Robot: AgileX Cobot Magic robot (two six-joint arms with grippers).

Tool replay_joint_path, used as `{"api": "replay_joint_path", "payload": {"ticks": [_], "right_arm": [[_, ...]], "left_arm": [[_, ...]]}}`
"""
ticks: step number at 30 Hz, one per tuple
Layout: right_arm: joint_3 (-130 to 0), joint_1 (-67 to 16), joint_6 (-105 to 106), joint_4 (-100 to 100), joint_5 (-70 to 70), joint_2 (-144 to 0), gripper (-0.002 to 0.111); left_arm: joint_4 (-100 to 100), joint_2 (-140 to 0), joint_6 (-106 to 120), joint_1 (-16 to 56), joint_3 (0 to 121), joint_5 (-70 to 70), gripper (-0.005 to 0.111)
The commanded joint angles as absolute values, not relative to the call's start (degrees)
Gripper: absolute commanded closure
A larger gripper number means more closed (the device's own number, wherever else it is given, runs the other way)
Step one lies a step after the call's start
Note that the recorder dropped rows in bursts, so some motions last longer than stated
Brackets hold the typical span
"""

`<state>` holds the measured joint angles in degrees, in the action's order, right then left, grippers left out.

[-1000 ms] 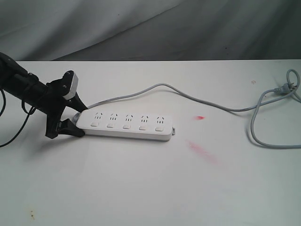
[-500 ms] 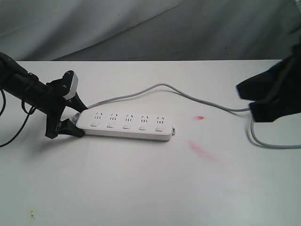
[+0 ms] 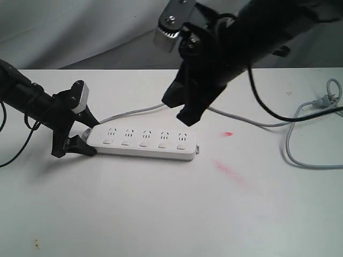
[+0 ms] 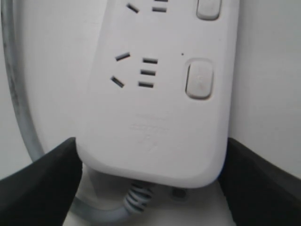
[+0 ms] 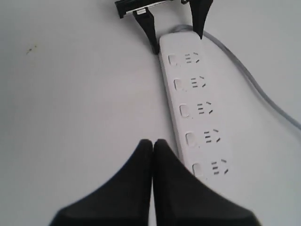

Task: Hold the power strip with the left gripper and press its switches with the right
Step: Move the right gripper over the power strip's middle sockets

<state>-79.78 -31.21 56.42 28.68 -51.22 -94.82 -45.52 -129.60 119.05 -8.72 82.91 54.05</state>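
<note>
White tabletop (image 3: 161, 214) carries the power strip (image 3: 142, 143), which lies flat left of the middle, its grey cord (image 3: 257, 122) trailing off to the right. We see the left gripper (image 3: 91, 136) clamped on the strip's cord end, one finger against each long side. Our right gripper (image 5: 153, 143) hangs above the strip's other end, fingers pressed together, clear of the switches (image 3: 144, 143). Red smears (image 3: 228, 133) mark the tabletop nearby.
</note>
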Motion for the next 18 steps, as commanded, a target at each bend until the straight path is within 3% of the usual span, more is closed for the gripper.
{"api": "replay_joint_path", "payload": {"ticks": [1,9,15,18], "right_arm": [[-85.3,-34.0,63.3,30.5,-48.6,-101.3,0.108],[-93.1,-37.3,69.2,30.6,-40.7,-114.8,0.106],[-93.4,-38.2,69.2,34.0,-32.3,-119.4,0.05],[-93.4,-38.8,69.2,39.3,-28.7,-121.1,0.042]], "left_arm": [[-42.5,-129.6,118.9,-8.6,82.9,53.8,0.041],[-42.5,-129.6,118.7,-8.6,82.9,53.8,0.041],[-42.5,-129.6,118.7,-8.6,82.9,53.8,0.041],[-42.5,-129.6,118.9,-8.6,82.9,53.8,0.041]]}}
